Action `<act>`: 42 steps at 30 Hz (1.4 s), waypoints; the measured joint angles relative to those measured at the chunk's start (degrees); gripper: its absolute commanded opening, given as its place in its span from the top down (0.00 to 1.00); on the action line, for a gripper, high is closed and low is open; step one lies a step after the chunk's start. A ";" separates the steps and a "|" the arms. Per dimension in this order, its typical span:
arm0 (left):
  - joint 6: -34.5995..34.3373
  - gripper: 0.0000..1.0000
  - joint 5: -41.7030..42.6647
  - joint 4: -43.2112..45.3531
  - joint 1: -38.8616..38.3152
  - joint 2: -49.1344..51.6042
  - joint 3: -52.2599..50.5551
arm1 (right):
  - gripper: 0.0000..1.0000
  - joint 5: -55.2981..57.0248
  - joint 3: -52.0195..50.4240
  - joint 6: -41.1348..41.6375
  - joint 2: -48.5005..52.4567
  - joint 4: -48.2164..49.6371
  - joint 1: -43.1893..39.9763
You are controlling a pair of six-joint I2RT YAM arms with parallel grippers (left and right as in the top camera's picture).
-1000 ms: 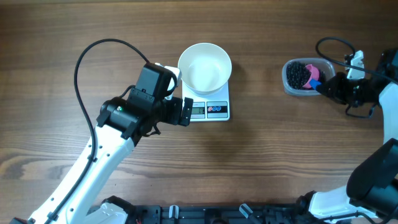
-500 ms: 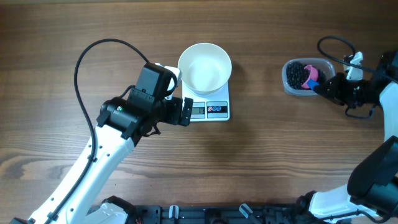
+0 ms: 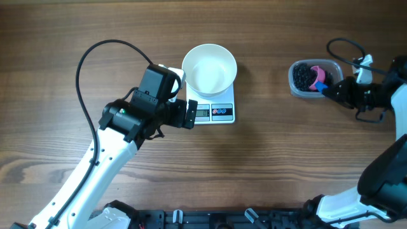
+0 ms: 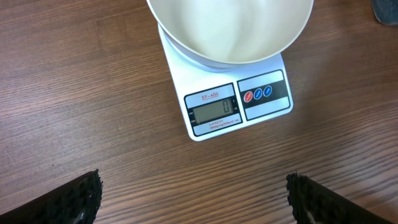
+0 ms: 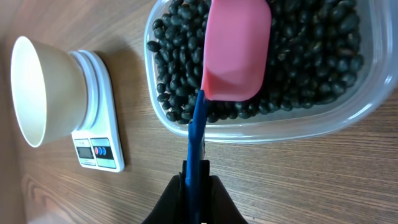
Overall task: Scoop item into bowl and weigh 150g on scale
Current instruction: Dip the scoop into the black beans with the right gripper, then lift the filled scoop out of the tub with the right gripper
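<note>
The white bowl (image 3: 209, 69) stands empty on the scale (image 3: 216, 112), whose display (image 4: 213, 111) reads zero. My left gripper (image 3: 191, 114) hovers open just before the scale's display edge, with only bare wood between its fingers (image 4: 81, 199). At the far right, my right gripper (image 3: 331, 91) is shut on the blue handle (image 5: 198, 137) of a pink scoop (image 5: 236, 50). The scoop's head lies over the black beans (image 5: 311, 56) in the clear tub (image 5: 280, 130). No beans show on its pink face.
The clear tub (image 3: 313, 77) sits on the wooden table well right of the scale. In the right wrist view the bowl (image 5: 37, 87) and the scale (image 5: 99, 143) show at far left. A black cable (image 3: 95, 57) arcs over the left arm.
My right gripper has stayed in place with the scoop still over the tub. The left arm, bowl and scale have not moved.
</note>
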 measured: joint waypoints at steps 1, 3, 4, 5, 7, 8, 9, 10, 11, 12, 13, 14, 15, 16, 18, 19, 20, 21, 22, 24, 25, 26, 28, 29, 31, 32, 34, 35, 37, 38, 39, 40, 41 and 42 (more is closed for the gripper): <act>0.00 0.00 0.00 -0.02 -0.02 0.00 0.00 | 0.96 -0.66 0.00 0.00 0.09 0.00 -0.68; 0.00 0.00 0.00 0.00 -0.02 0.00 0.00 | 0.96 -1.88 0.00 -0.31 0.13 0.00 -1.49; 0.00 0.00 0.00 -0.02 -0.02 0.00 0.00 | 0.96 -2.40 0.00 -0.92 0.20 0.04 -2.03; 0.00 0.00 0.00 0.00 0.00 0.00 0.00 | 0.96 -2.93 -0.02 -1.20 0.28 0.02 -2.54; 0.00 0.00 0.00 0.00 -0.02 0.00 0.00 | 0.96 -4.48 -0.02 -1.33 0.94 -0.44 -3.48; 0.00 0.00 0.00 -0.02 -0.02 0.00 0.00 | 0.96 -5.38 -0.11 -1.51 1.49 -1.29 -3.76; 0.00 0.00 0.00 0.00 -0.02 0.00 0.00 | 0.96 -5.57 -0.11 -1.53 1.66 -1.53 -3.78; 0.00 0.00 0.00 0.00 0.00 0.00 0.00 | 0.96 -5.73 -0.11 -1.51 1.68 -1.44 -3.78; 0.00 0.00 0.00 0.00 0.00 0.00 0.00 | 0.96 -5.92 -0.11 -1.51 1.68 -1.22 -3.78; 0.00 0.00 0.00 0.00 0.00 0.00 0.00 | 0.96 -5.95 -0.11 -1.51 1.68 -1.22 -3.78; 0.00 0.00 0.00 0.00 -0.02 0.00 0.00 | 0.96 -5.95 -0.11 -1.46 1.68 -1.53 -3.78; 0.00 0.00 0.00 0.00 0.00 0.00 0.00 | 0.96 -5.97 -0.11 -1.25 1.68 -1.70 -3.78; 0.00 0.00 0.00 -0.02 -0.02 0.00 0.00 | 0.96 -5.97 -0.11 -1.03 1.68 -1.70 -3.78; 0.00 0.00 0.00 0.00 0.00 0.00 0.00 | 0.96 -5.99 -0.11 -0.52 1.68 -1.27 -3.78; 0.00 0.00 0.00 -0.02 -0.02 0.00 0.00 | 0.96 -7.58 -0.11 0.98 1.68 -0.52 -4.39; 0.00 0.00 0.00 0.00 0.00 0.00 0.00 | 0.96 -8.50 -0.11 1.44 1.68 -0.39 -4.83; 0.00 0.00 0.00 0.00 -0.02 0.00 0.00 | 0.96 -9.25 -0.11 1.75 1.68 -0.42 -5.44; 0.00 0.00 0.00 0.00 -0.02 0.00 0.00 | 0.96 -9.86 -0.11 1.79 1.68 -0.50 -5.92; 0.00 0.00 0.00 -0.02 0.00 0.00 0.00 | 0.96 -10.25 -0.11 1.81 1.68 -0.68 -6.40; 0.00 0.00 0.00 0.00 -0.02 0.00 0.00 | 0.96 -10.69 -0.11 1.97 1.68 -0.68 -7.17; 0.00 0.00 0.00 0.00 -0.02 0.00 0.00 | 0.96 -10.75 -0.11 2.21 1.68 -0.68 -7.43; 0.00 0.00 0.00 -0.02 -0.02 0.00 0.00 | 0.96 -11.15 -0.11 2.49 1.68 -0.83 -7.65; 0.00 0.00 0.00 -0.02 0.00 0.00 0.00 | 0.96 -13.00 -0.11 3.08 1.68 -2.21 -8.85; 0.00 0.00 0.00 0.00 0.00 0.00 0.00 | 0.96 -13.57 -0.11 3.10 1.68 -2.51 -9.49; 0.00 0.00 0.00 0.00 0.00 0.00 0.00 | 0.96 -14.69 -0.11 3.10 1.68 -3.19 -11.02; 0.00 0.00 0.00 -0.02 0.00 0.00 0.00 | 0.96 -15.17 -0.11 3.08 1.68 -3.58 -11.91; 0.00 0.00 0.00 -0.02 -0.02 0.00 0.00 | 0.96 -16.46 -0.11 2.95 1.68 -4.28 -14.01; 0.00 0.00 0.00 0.00 -0.02 0.00 0.00 | 0.96 -18.01 -0.11 2.56 1.68 -5.03 -14.67; 0.00 0.00 0.00 0.00 -0.02 0.00 0.00 | 0.96 -20.33 -0.11 1.92 1.68 -6.12 -15.04; 0.00 0.00 0.00 0.00 0.00 0.00 0.00 | 0.96 -21.09 -0.11 1.70 1.68 -6.14 -15.23; 0.00 0.00 0.00 0.00 -0.02 0.00 0.00 | 0.96 -21.75 -0.11 1.60 1.68 -6.27 -15.47; 0.00 0.00 0.00 -0.02 -0.02 0.00 0.00 | 0.95 -22.03 -0.11 1.53 1.68 -6.29 -15.61; 0.00 0.00 0.00 -0.02 -0.02 0.00 0.00 | 0.96 -22.25 -0.11 1.53 1.68 -6.32 -15.67; 0.00 0.00 0.00 0.00 -0.02 0.00 0.00 | 0.96 -22.60 -0.11 1.53 1.68 -6.40 -15.82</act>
